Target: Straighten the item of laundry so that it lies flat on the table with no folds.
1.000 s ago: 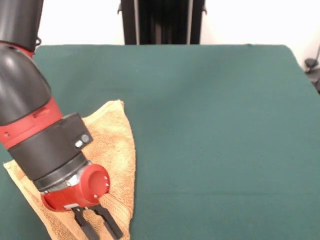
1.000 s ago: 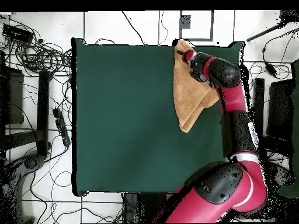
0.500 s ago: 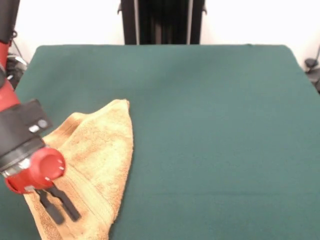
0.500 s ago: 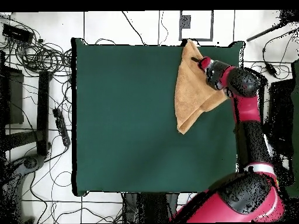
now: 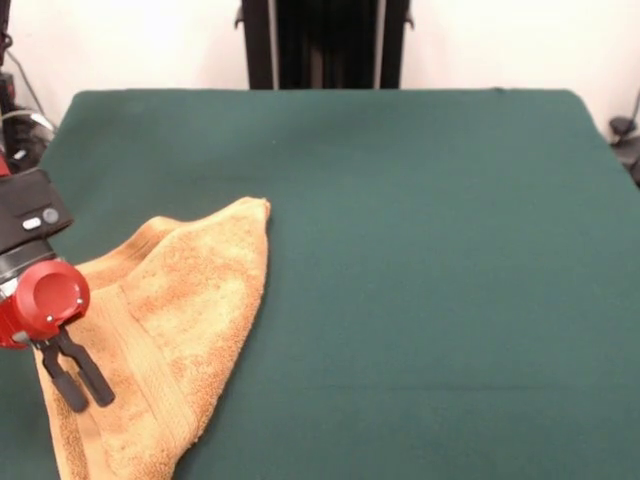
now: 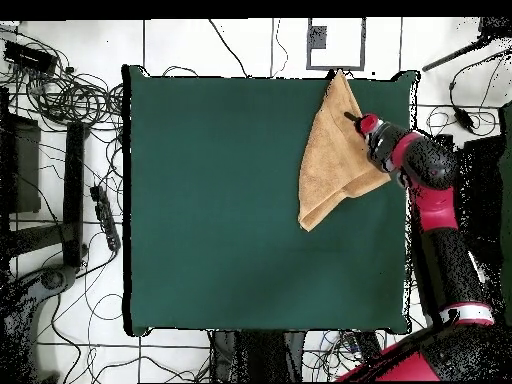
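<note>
The towel (image 5: pixel 175 320) lay on the green tabletop (image 5: pixel 420 250), close to its left edge in the front view and reaching down to the bottom of that view. From above, it sat near the far right corner (image 6: pixel 335 150). It was not flat — it made a pointed, three-cornered shape, with one side folded over. A woven band ran along one edge. The gripper (image 5: pixel 75 380) hung at the towel's left side, and its two black fingers (image 5: pixel 92 378) pointed down opened almost fully. They held nothing. Whether the tips touched the cloth, I could not tell — they looked just above it.
</note>
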Robot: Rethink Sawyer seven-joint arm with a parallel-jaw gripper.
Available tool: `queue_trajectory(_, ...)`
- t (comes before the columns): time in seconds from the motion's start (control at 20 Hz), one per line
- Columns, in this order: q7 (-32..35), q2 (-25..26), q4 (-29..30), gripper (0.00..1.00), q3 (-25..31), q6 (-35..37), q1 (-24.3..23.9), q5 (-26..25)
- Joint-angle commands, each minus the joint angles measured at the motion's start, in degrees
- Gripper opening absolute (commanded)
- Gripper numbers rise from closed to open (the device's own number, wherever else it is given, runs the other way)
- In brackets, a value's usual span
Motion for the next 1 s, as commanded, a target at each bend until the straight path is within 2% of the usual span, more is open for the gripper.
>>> queue_trajectory(0.05,-1.08,3.36,9.47,1.00,3.54,-4.82,1.88,-5.69)
queue_trajectory(0.5,1.04,4.26,9.02,1.00,5.33,-6.27,1.34,-6.30)
queue_trajectory(0.6,2.68,3.65,10.20,1.00,5.30,-8.96,1.19,-7.11)
queue_trajectory(0.65,3.52,3.28,9.69,0.00,4.74,-9.13,1.77,-7.28)
queue_trajectory(0.8,4.79,1.90,10.51,0.00,2.61,-10.71,2.79,-8.66)
queue_trajectory(1.0,3.57,2.25,7.30,0.00,-1.20,-8.35,4.39,-10.47)
